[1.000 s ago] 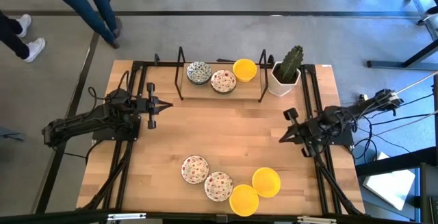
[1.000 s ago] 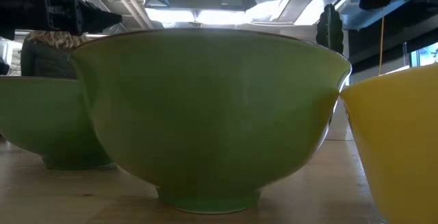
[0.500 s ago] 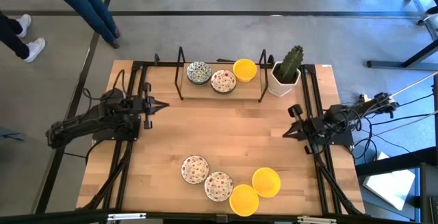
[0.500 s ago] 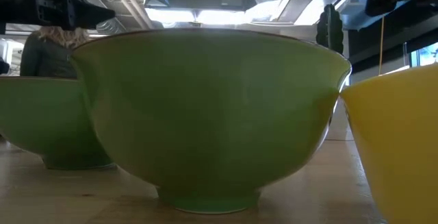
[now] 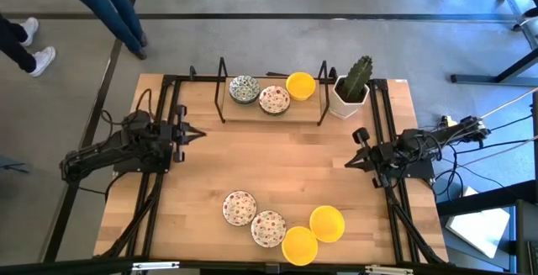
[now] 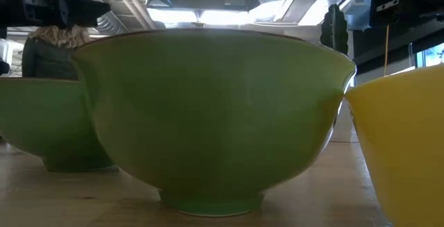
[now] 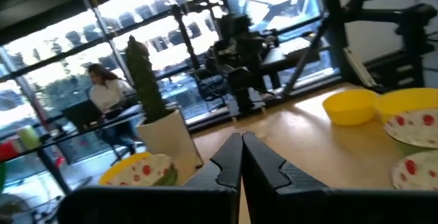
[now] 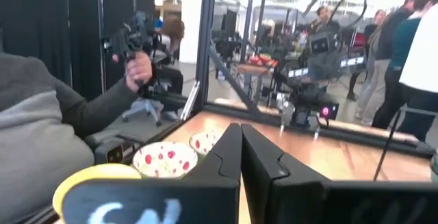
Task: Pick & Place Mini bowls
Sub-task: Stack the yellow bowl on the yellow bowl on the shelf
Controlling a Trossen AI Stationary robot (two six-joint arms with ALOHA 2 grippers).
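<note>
- Both claws are pressed fully shut and hold nothing: the left gripper [image 5: 197, 133] hangs over bare wood at the table's left side, its fingers [image 7: 229, 161] meeting in a closed point
- Right gripper [image 5: 350, 163] sits at the right side of the table [image 5: 286, 161], closed the same way, touching no bowl
- On the far rack [image 5: 271, 107] stand three mini bowls in a row: a green-blue patterned bowl [image 5: 244, 88] on the left, a red-speckled bowl [image 5: 274, 99] in the middle, a yellow bowl [image 5: 300, 85] on the right
- Just right of the rack is the cactus pot [image 5: 350, 95]
- Near the front edge lie four more: two speckled bowls [image 5: 239, 208] [image 5: 268, 228] side by side, and two yellow bowls [image 5: 326, 223] [image 5: 299, 245] that seem to touch, though from above it is hard to be sure
- Low view is filled by bowl walls close to the lens, so little else can be read there
- Against a second ago, the left claw has drawn back toward its own side, away from the table's centre; the right one has shifted only slightly, and every bowl lies where it was
</note>
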